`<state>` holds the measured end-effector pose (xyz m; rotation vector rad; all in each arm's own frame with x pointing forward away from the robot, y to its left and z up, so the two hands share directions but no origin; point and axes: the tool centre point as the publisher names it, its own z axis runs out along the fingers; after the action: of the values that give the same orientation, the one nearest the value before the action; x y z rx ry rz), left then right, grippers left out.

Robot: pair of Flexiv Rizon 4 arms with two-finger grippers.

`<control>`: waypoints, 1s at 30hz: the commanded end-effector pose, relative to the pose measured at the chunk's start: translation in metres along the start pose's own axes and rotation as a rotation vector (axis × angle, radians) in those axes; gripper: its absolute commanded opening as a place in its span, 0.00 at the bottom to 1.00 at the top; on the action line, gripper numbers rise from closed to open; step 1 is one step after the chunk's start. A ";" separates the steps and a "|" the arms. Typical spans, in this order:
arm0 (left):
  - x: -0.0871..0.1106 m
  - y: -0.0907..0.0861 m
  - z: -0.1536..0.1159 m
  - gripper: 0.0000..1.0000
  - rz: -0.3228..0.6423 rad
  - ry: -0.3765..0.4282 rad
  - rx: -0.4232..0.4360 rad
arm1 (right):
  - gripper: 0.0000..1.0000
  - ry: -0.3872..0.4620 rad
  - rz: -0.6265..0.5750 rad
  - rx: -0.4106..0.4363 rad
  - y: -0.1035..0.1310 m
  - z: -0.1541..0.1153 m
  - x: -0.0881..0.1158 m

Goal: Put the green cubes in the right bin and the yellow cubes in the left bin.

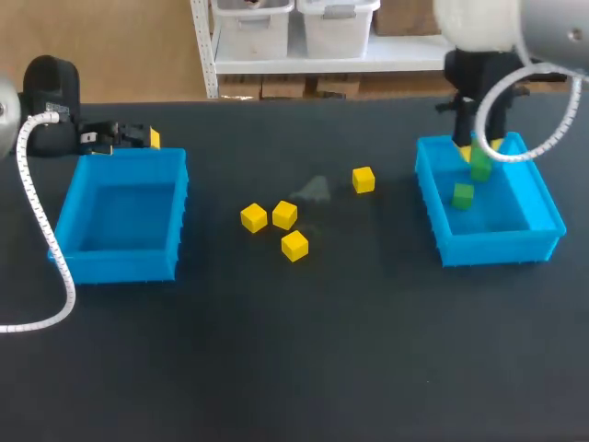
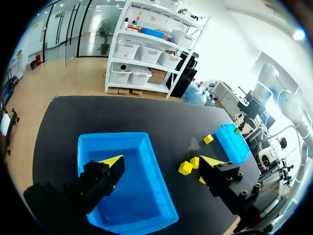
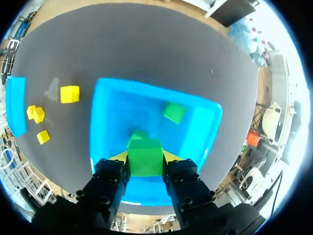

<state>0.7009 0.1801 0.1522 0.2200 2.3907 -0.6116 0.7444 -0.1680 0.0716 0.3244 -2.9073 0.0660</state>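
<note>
My right gripper (image 1: 482,149) hangs over the right blue bin (image 1: 497,247), shut on a green cube (image 1: 479,166). In the right wrist view that held green cube (image 3: 145,156) fills the gap between the fingers of the right gripper (image 3: 145,161), above the right bin (image 3: 105,110). Two more green cubes (image 3: 174,112) (image 3: 138,134) lie inside it. Several yellow cubes sit mid-table: three in a cluster (image 1: 284,215) and one apart (image 1: 363,180). My left gripper (image 1: 147,138) is open and empty at the far edge of the left blue bin (image 1: 120,267). The left gripper (image 2: 161,164) looks down over the left bin (image 2: 112,135).
Both bins stand on a dark tabletop, one at each side. The left bin holds nothing. The left arm's white cable (image 1: 37,221) loops down beside the left bin.
</note>
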 end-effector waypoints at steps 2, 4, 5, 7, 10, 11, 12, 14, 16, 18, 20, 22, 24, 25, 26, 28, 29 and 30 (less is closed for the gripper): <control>0.002 0.003 0.000 1.00 0.003 -0.007 0.015 | 0.00 -0.519 0.018 -0.022 -0.010 0.009 0.021; 0.002 0.003 0.000 1.00 0.003 -0.007 0.015 | 0.32 -0.515 0.021 -0.026 -0.011 0.013 0.023; 0.002 0.003 0.000 1.00 0.003 -0.007 0.015 | 0.85 -0.512 0.024 -0.031 -0.012 0.015 0.023; 0.002 0.003 0.000 1.00 0.003 -0.007 0.015 | 1.00 -0.518 0.026 -0.050 -0.013 0.019 0.023; 0.002 0.003 0.000 1.00 0.003 -0.007 0.015 | 1.00 -0.526 0.020 -0.063 -0.011 0.026 0.024; 0.002 0.003 0.000 1.00 0.003 -0.007 0.015 | 1.00 -0.521 0.015 -0.067 -0.010 0.028 0.025; 0.002 0.003 0.000 1.00 0.003 -0.007 0.015 | 1.00 -0.518 0.012 -0.073 -0.009 0.031 0.026; 0.002 0.003 0.000 1.00 0.003 -0.007 0.015 | 1.00 -0.511 0.005 -0.079 -0.006 0.036 0.029; 0.002 0.003 0.000 1.00 0.003 -0.007 0.015 | 1.00 -0.502 -0.004 -0.090 -0.002 0.041 0.033; 0.002 0.003 0.000 1.00 0.003 -0.007 0.015 | 1.00 -0.495 -0.011 -0.100 0.001 0.047 0.037; 0.002 0.003 0.000 1.00 0.003 -0.007 0.015 | 1.00 -0.498 -0.026 -0.111 0.004 0.052 0.043; 0.002 0.003 0.000 1.00 0.003 -0.007 0.015 | 1.00 -0.515 -0.053 -0.134 0.007 0.056 0.048; 0.002 0.003 0.000 1.00 0.003 -0.007 0.015 | 1.00 -0.544 -0.071 -0.156 0.009 0.058 0.054; 0.002 0.003 0.000 1.00 0.003 -0.007 0.015 | 1.00 -0.552 -0.074 -0.164 0.010 0.059 0.056; 0.002 0.003 0.000 1.00 0.003 -0.007 0.015 | 1.00 -0.562 -0.071 -0.173 0.011 0.060 0.058; 0.002 0.003 0.000 1.00 0.003 -0.007 0.015 | 1.00 -0.567 -0.075 -0.176 0.012 0.063 0.061; 0.002 0.003 0.000 1.00 0.003 -0.007 0.015 | 1.00 -0.588 -0.077 -0.181 0.012 0.063 0.062; 0.002 0.003 0.000 1.00 0.003 -0.007 0.015 | 1.00 -0.583 -0.078 -0.175 0.012 0.063 0.063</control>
<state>0.7009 0.1801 0.1522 0.2200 2.3907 -0.6116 0.6761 -0.1714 0.0233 0.4824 -2.9684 -0.2015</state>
